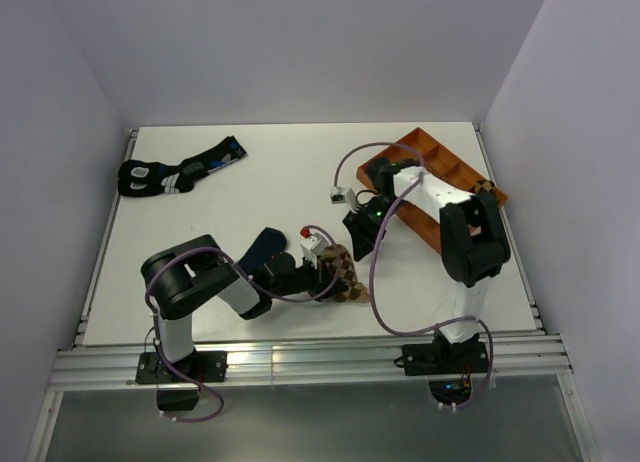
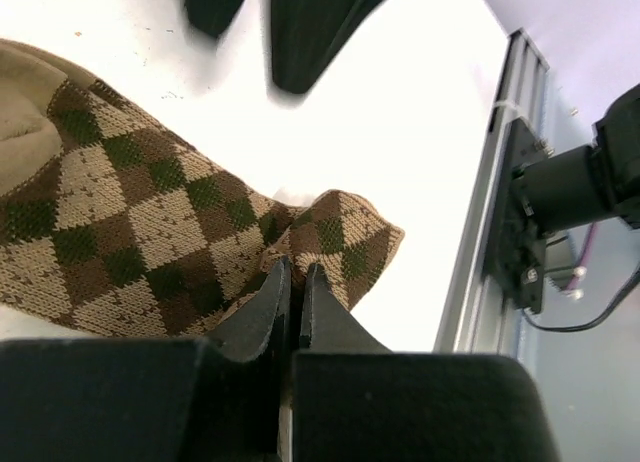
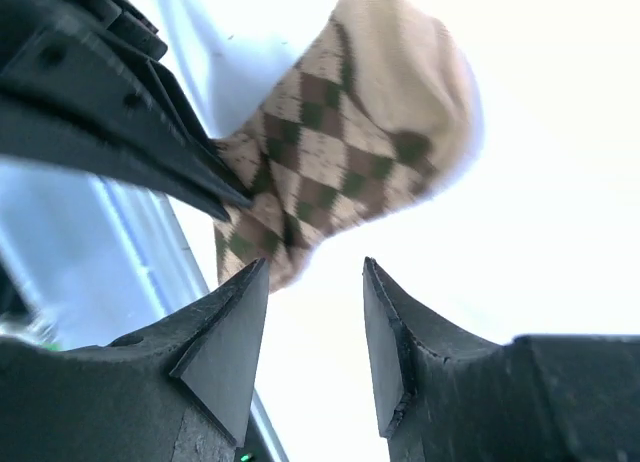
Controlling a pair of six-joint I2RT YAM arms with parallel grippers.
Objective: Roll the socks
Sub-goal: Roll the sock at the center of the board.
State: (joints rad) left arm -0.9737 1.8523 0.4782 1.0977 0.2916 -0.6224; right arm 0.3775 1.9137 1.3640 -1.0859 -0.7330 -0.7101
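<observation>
Socks first: the navy sock (image 1: 266,244) lies left of centre near the front of the table (image 1: 300,152), and the argyle sock (image 1: 348,280) is just right of it, bunched up and not rolled yet. Your left arm (image 1: 200,277) covers the gap between them, so I can't tell if they touch. Your left gripper (image 2: 293,282) has its fingers pressed together on a folded edge of the argyle sock, pinching the fabric. The right gripper (image 3: 315,267) hangs just above that same sock, jaws apart, nothing in them. I'd call this the very start of the roll: one end pinned, no turn made. Next you'd want the right one down on the loose fabric near the pinch, closing, then folding it over. The two grippers are close, so watch they don't bump.
</observation>
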